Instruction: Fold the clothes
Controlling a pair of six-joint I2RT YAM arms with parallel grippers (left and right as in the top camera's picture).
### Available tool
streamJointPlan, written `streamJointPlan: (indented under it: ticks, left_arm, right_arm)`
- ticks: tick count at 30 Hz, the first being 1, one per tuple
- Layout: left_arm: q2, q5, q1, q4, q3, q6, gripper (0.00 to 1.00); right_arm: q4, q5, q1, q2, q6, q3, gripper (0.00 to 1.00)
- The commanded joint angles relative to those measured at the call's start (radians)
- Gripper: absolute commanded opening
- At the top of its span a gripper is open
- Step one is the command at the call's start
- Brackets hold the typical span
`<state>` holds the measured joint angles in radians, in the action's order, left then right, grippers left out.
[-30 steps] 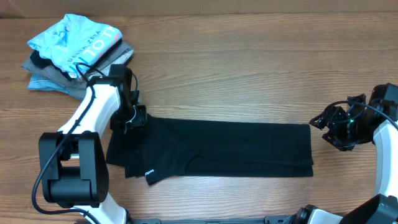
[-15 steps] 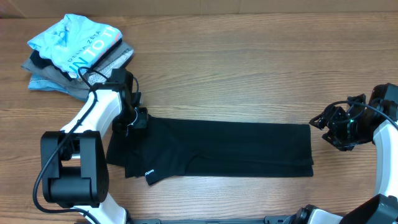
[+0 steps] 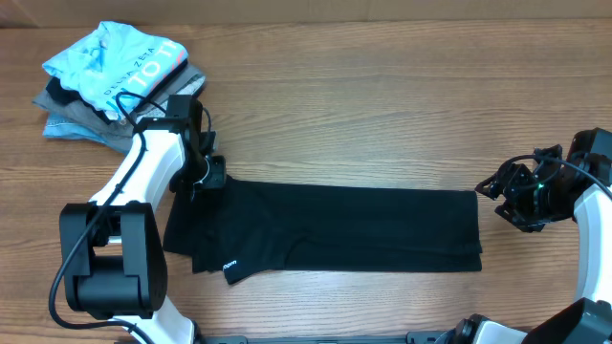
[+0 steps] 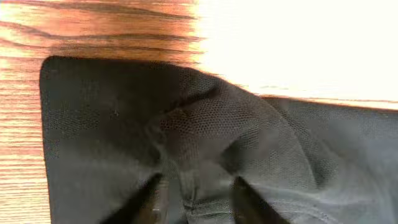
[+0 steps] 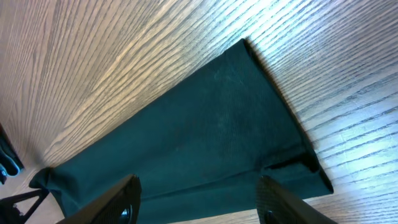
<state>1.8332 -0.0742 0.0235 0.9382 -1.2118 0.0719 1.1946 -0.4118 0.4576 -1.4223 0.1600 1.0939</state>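
Quick status from my remote seat. The black T-shirt (image 3: 363, 229) is lying flat on the wooden table (image 3: 382, 105), folded into a long strip that runs left to right across the middle. A small white logo print (image 3: 229, 267) shows near the lower left edge, where the layers look a bit uneven.

The left gripper (image 3: 204, 180) sits right at the strip's upper left corner. In the left wrist view its fingers (image 4: 155, 202) are partly apart, straddling a raised pucker of black fabric. The cloth bunches up between them, but the jaws don't look clamped on it.

The right gripper (image 5: 199, 182) hangs just off the shirt's right end. Its jaws are wide apart with nothing between them. From that wrist camera I can see the square end of the strip below, with stacked layers showing along one edge.

Off in the far left corner of the table there's a pile, well apart from the black shirt: a crumpled light-blue shirt (image 3: 115, 67) with white lettering on top of some grey folded garments (image 3: 67, 119).
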Motion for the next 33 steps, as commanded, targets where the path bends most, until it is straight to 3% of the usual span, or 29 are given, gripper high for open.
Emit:
streamJointPlan:
  ticks: [1,4,9,14,33]
  left_arm:
    - [-0.021,0.007,-0.011,-0.013,0.046,-0.024,0.42]
    - [-0.021,0.003,-0.011,-0.052,0.1,-0.024,0.41]
    - [-0.021,-0.008,-0.011,-0.075,0.132,-0.024,0.27]
    - [-0.021,-0.026,-0.011,-0.075,0.131,-0.024,0.05]
    - [-0.021,-0.001,-0.013,0.011,-0.003,-0.024,0.04]
  right_arm:
    - [-0.004,-0.009,0.002,0.012,-0.004,0.022,0.63]
    - [-0.004,-0.009,0.002,0.012,-0.004,0.022,0.63]
    - [-0.004,-0.009,0.002,0.012,-0.004,0.022,0.63]
    - [-0.004,-0.009,0.002,0.012,-0.004,0.022,0.63]
    - [-0.004,-0.009,0.002,0.012,-0.004,0.022,0.63]
